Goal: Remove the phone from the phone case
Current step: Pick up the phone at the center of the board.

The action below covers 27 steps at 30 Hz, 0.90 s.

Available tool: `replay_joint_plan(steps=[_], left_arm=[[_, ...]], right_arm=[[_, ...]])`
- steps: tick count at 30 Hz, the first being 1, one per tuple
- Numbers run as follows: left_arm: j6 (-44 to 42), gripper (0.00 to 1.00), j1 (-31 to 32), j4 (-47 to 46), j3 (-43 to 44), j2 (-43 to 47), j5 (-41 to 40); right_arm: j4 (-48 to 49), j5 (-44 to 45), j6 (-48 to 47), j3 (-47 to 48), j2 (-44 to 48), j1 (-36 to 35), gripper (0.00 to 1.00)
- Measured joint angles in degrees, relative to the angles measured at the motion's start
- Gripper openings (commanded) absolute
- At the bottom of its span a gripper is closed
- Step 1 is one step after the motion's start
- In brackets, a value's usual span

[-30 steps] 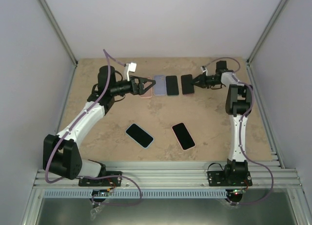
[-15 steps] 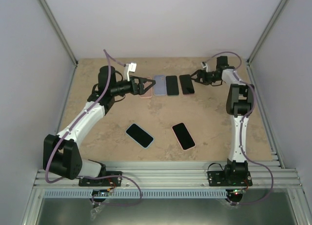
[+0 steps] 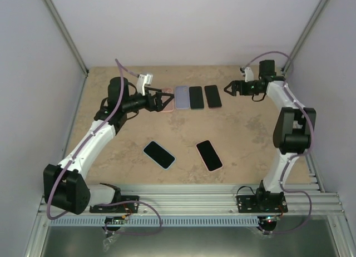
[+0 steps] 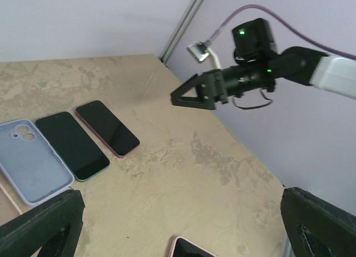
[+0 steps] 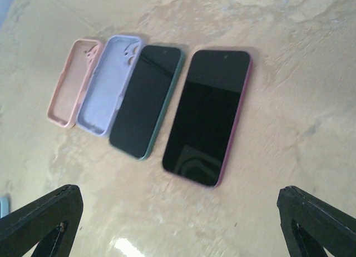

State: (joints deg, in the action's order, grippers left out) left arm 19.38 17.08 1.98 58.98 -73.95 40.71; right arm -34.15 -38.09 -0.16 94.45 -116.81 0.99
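Right gripper [image 3: 227, 89]: jaws spread wide, nothing between them. Phone [image 5: 208, 115] flat, face up, just ahead of those jaws, untouched; glossy black screen, thin pink rim, whether rim is case cannot tell. Beyond it, away from jaws: green-rimmed phone [image 5: 146, 100], lilac case [image 5: 105, 82], pink case [image 5: 73, 82], both cases empty. Left gripper [image 3: 159, 101]: jaws fully spread, empty, tips high above the worktop, not touching pink case.

Beige marbled worktop [image 3: 245, 134] spreads under the right claw [image 3: 229, 89]. Plain pale walls [image 3: 183, 23] stand behind it, with metal posts [image 3: 307, 30] at the corners.
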Motion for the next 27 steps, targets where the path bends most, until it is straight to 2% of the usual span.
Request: replay_joint_plan(steps=[8, 15, 21, 27], left_arm=[[-2.6, 0.99, 0.0, 2.8, -1.1, 2.2, -0.4], [0.5, 0.99, 0.0, 5.1, 1.2, 2.2, 2.9], [11.3, 0.99, 0.0, 0.6, 3.3, 2.3, 7.3], [24.2, 0.99, 0.4, -5.4, 3.5, 2.3, 8.9]], right_arm=[[-0.7, 1.7, -2.5, -16.0, 18.1, -1.4, 0.98], [-2.5, 5.0, -2.3, -28.2, 28.3, -11.2, 0.98], [-4.0, 10.5, 0.7, -37.4, 30.3, -22.0, 0.98], [-5.3, 18.5, 6.0, -39.3, 30.1, -26.7, 0.98]])
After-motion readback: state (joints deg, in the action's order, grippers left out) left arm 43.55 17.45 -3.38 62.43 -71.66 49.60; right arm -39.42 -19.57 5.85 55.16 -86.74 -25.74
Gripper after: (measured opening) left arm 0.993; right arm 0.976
